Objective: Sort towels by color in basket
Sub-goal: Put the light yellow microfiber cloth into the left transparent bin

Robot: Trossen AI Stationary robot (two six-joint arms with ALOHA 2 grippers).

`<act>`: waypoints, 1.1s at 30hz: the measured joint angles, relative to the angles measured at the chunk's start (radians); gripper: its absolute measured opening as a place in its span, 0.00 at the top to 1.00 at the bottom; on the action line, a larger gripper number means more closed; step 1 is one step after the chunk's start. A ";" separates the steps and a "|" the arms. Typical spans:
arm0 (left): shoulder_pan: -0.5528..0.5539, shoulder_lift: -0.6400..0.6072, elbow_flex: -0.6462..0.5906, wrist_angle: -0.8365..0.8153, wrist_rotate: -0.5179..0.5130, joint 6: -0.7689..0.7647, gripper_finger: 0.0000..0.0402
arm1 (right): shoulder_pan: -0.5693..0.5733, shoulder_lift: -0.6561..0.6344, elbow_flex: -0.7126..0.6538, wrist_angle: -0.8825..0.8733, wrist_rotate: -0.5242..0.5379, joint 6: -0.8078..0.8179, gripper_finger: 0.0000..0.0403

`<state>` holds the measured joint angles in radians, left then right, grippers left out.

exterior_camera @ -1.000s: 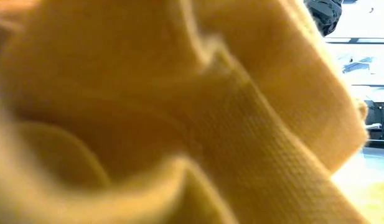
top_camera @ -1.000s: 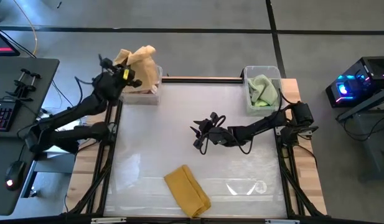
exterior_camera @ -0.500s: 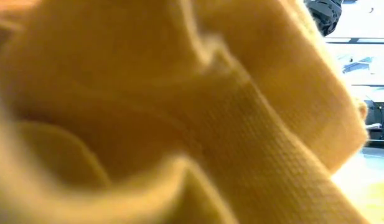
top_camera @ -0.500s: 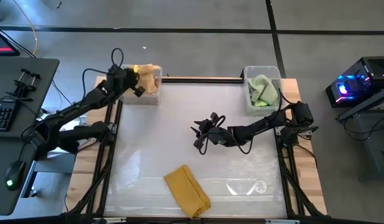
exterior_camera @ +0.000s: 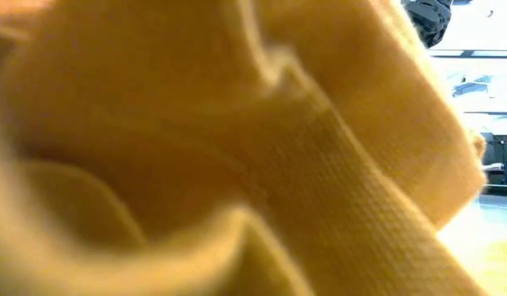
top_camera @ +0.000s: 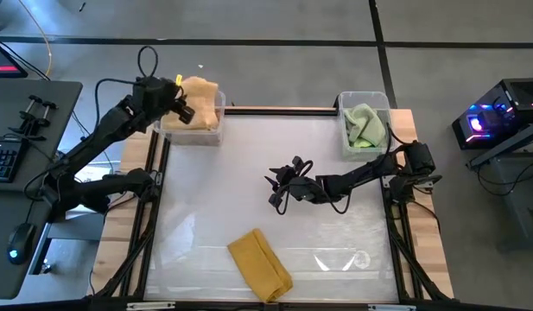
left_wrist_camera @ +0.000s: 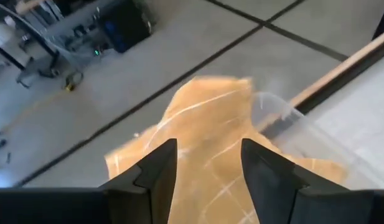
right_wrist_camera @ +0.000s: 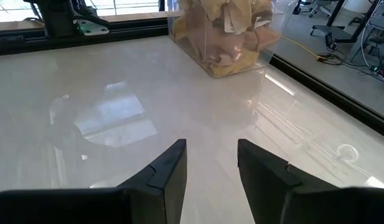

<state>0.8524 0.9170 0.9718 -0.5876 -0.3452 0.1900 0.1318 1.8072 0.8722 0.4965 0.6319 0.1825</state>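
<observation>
High view shows the left tool [top_camera: 181, 101] raised beside the clear bin [top_camera: 216, 130] at the far left corner of the surface [top_camera: 249, 173], just at the bin's outer edge. Its wrist view shows the two dark fingers [left_wrist_camera: 155, 168] spread apart with nothing between them, released; past them lies the pale orange checked towel [left_wrist_camera: 210, 143], on top of the bin's pile. From above, that towel [top_camera: 199, 91] mounds over the bin's rim.

At the far right corner a second clear bin [top_camera: 342, 142] holds the light green towels [top_camera: 364, 125]. The right tool [top_camera: 279, 184] rests low near the middle of the surface, fingers [right_wrist_camera: 170, 165] parted and empty, aimed across bare tabletop toward the left bin [right_wrist_camera: 226, 37] with its pinkish and pale cloth.

One mustard yellow towel [top_camera: 259, 264] lies folded near the front edge, well apart from both tools. Low view is almost wholly filled by this yellow cloth [exterior_camera: 195, 148], pressed close to the lens
</observation>
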 joint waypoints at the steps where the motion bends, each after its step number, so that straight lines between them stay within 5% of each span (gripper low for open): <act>1: 0.005 0.005 0.000 0.018 0.000 0.018 0.60 | 0.000 0.000 0.000 0.000 0.000 0.000 0.66; 10: 0.143 0.247 -0.001 0.070 0.020 0.039 0.73 | 0.000 0.000 0.000 0.000 -0.001 0.000 0.66; 19: 0.165 0.500 -0.003 0.022 0.276 0.107 0.92 | 0.000 0.000 0.000 0.000 -0.015 0.000 0.66; 26: 0.199 0.580 -0.002 0.009 0.320 0.153 0.99 | 0.000 0.000 0.000 0.000 -0.015 0.000 0.66; 33: 0.204 0.519 0.055 -0.076 0.319 0.109 0.99 | 0.000 0.000 0.000 0.000 -0.015 0.000 0.66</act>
<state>1.0568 1.4356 1.0267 -0.6632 -0.0264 0.2995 0.1315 1.8076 0.8722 0.4965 0.6170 0.1829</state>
